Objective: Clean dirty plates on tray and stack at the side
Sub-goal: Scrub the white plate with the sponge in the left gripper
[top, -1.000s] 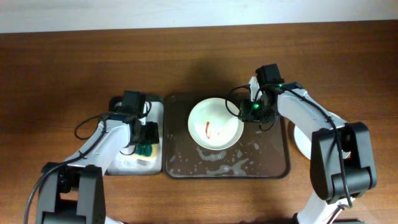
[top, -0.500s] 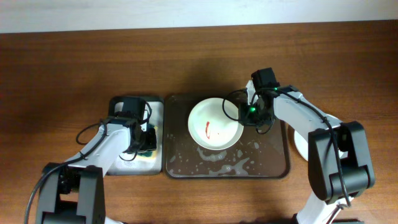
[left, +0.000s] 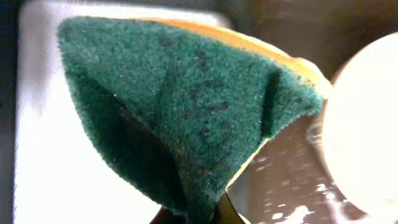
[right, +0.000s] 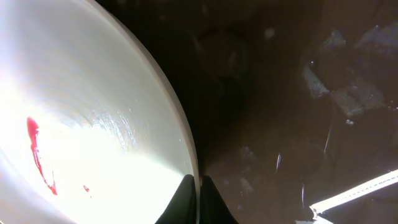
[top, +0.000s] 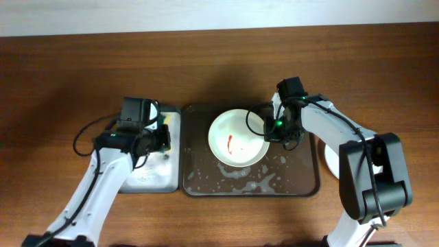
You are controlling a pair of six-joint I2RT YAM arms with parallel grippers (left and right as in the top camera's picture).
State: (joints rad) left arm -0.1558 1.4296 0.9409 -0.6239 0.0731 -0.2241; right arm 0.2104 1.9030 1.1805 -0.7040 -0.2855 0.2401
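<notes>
Scrubbing step, apparently about to begin: right tool [right: 198, 190] clamped on rim of smeared white plate [top: 238, 137] on the tray [top: 291, 180]; left tool [left: 198, 214] grips sponge [left: 199, 106] (green face outward), which must next reach the red smear [top: 230, 143].

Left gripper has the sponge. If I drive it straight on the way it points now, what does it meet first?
Probably the small white tray behind the sponge that the left gripper carries, near its edge by the dark tray. The plate sits off to the side. Depth is unclear.
</notes>
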